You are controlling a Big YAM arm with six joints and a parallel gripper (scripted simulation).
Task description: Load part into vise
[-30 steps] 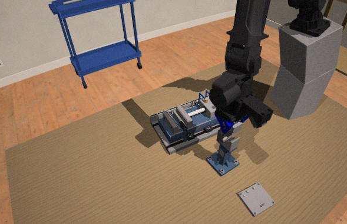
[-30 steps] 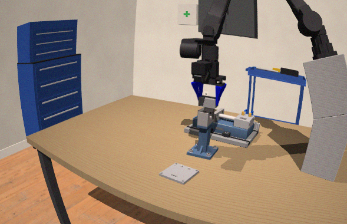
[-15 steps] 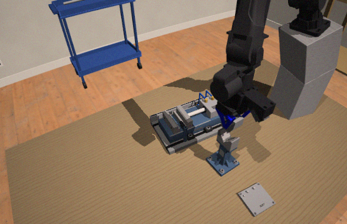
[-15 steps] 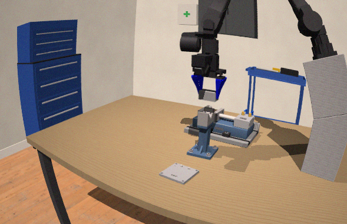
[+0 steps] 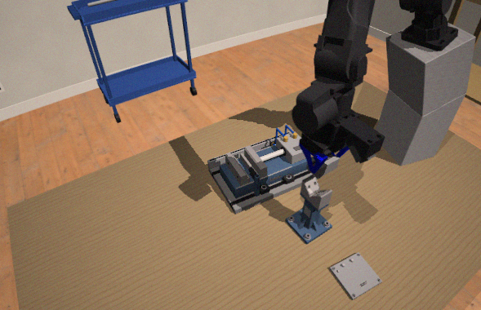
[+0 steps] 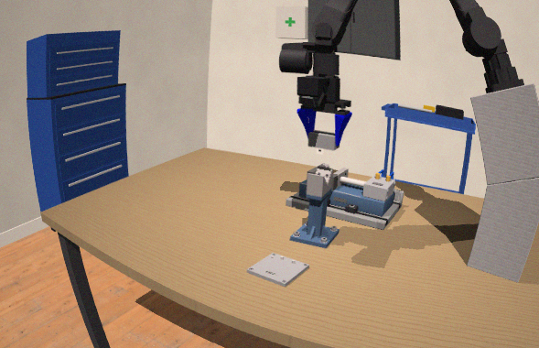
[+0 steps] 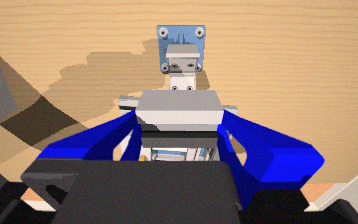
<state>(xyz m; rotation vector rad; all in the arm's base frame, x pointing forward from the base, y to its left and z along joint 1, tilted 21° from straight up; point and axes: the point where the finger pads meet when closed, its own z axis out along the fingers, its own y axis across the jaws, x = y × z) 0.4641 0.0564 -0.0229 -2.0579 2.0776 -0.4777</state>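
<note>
My gripper with blue fingers is shut on the grey part and holds it in the air, well above the V-block. In the wrist view the part sits crosswise between the fingers, with the V-block on its blue base below and ahead. In the top view the part hangs between the V-block and the vise. The vise stands open, with its jaws apart and the air cylinder at the right end. I cannot tell which way the slot faces.
The grey infeed plate lies bare near the table's front edge; it also shows in the exterior view. The robot's grey pedestal stands at the right. A blue cart and a blue tool cabinet stand off the table.
</note>
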